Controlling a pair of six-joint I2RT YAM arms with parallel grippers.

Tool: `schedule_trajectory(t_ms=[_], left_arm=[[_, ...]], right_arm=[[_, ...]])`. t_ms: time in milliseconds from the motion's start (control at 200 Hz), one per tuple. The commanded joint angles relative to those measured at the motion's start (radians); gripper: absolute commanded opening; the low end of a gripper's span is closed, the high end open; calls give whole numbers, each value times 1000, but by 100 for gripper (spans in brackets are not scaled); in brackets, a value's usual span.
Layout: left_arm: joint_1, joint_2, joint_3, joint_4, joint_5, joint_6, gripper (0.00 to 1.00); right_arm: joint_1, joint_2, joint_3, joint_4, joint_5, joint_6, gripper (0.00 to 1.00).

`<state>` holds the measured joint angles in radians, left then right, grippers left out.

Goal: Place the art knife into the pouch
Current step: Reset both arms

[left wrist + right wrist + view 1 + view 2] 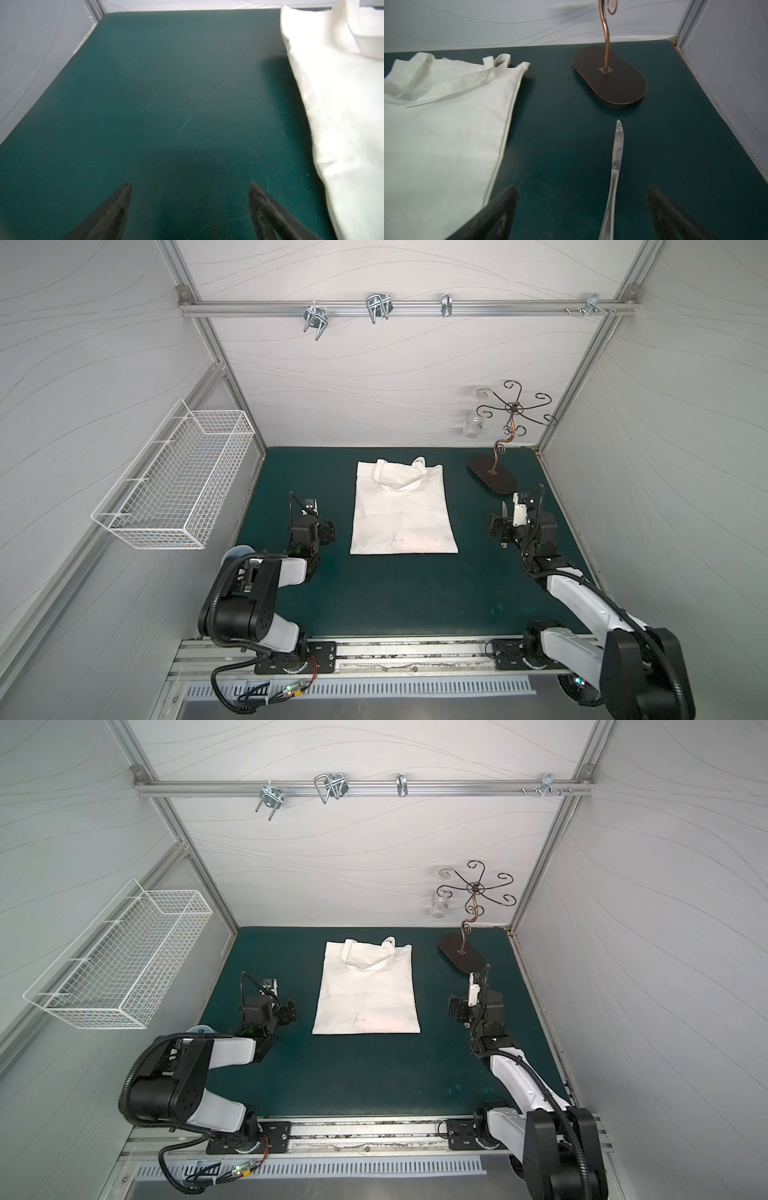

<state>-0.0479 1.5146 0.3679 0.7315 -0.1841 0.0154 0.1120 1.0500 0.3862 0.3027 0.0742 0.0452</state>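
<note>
Soft even light; wrist views dim, blurry, pouch (342,104) glaring.

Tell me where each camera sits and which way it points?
Both top views: high over the front edge, looking down on the green mat; both arms show.
Left wrist: on the left arm, facing along the mat past the open left gripper.
Right wrist: on the right arm, facing the silver metal knife and dark oval stand base past the open right gripper.
All share the white cloth tote bag.
</note>
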Motion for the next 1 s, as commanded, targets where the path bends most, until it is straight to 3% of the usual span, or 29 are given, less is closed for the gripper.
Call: schedule_trajectory(t_ms=[0,140,260,310,380,460,515,560,580,620,995], left_arm=[[13,36,-10,225,40,13,98],[21,39,28,157,5,-15,99],[35,44,52,113,-2,-36,99],[44,45,57,104,5,-44,99],[54,45,63,92,17,-54,99],[55,47,66,92,17,-54,99],[55,47,66,89,18,-55,99],[56,47,66,87,19,-55,99],[56,47,65,88,19,-55,99],[56,48,66,89,18,-55,99],[56,44,65,84,20,-55,99]], right_arm=[[-37,-1,-97,324,-2,-31,99],[-64,193,-179,651,-5,5,99],[-54,362,-195,830,-84,-41,99],[-51,430,-202,879,-6,-7,99],[-70,593,-219,1094,91,47,99],[-94,494,-136,791,-23,43,99],[-95,523,-42,672,-101,7,99],[-87,544,63,497,-240,-48,99],[-59,538,98,420,-212,-76,99],[-30,541,78,477,-132,-84,99],[-51,533,67,490,-165,-70,99]])
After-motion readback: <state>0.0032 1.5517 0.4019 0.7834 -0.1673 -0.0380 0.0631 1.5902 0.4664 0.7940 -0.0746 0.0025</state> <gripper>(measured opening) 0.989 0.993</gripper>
